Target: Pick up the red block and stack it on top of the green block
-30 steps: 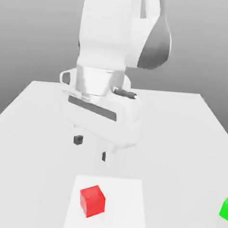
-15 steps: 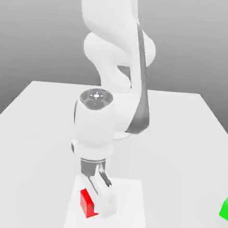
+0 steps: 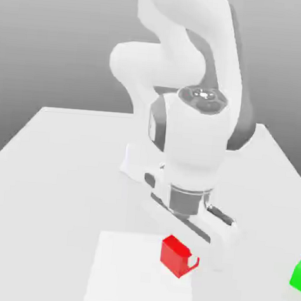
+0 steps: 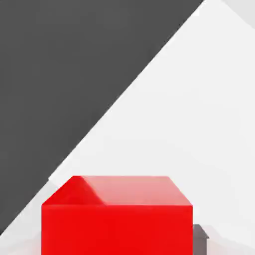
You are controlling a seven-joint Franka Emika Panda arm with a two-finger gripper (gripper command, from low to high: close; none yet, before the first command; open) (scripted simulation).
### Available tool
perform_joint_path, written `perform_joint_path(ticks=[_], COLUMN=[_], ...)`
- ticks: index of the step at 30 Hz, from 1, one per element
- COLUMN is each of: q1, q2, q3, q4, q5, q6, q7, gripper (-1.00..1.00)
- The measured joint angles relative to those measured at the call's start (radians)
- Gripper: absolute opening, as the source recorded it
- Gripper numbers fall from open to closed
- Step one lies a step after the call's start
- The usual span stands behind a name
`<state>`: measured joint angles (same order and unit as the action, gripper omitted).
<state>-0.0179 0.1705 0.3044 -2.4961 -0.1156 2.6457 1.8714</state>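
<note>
The red block (image 3: 173, 253) is a small glossy cube held a little above the table, over a paler white patch (image 3: 124, 278). My gripper (image 3: 182, 260) is shut on it, with one white finger (image 3: 193, 262) against the side facing the exterior view's right. In the hand view the red block (image 4: 117, 219) sits close up between the fingers. The green block (image 3: 299, 274) rests on the table at the exterior view's right edge, cut off by the frame, well apart from the gripper.
The white table (image 3: 62, 171) stretches wide to the exterior view's left and behind the arm. The arm's bulky wrist and hand (image 3: 192, 143) lean over the table's middle. In the hand view a dark floor (image 4: 64, 74) lies beyond the table's edge.
A second ago the gripper hung open above the table. It came down and shut on the red block, then carried it off its spot toward the exterior view's right.
</note>
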Motion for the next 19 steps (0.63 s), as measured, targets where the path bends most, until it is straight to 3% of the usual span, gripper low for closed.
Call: perform_joint_path(ticks=[5, 8, 9, 15, 19], q1=[0.146, 0.271, 0.297, 0.31, 0.28], q2=[0.046, 0.178, 0.215, 0.233, 0.138], q3=[0.11, 0.101, 0.085, 0.078, 0.128], q4=[0.098, 0.18, 0.192, 0.198, 0.194], q5=[-0.051, -0.158, -0.187, -0.203, -0.124], q6=[-0.057, -0.022, 0.0, 0.01, -0.073], q7=[0.046, 0.119, 0.139, 0.15, 0.094], gripper=[-1.0, -1.0, 1.0, 1.0, 1.0])
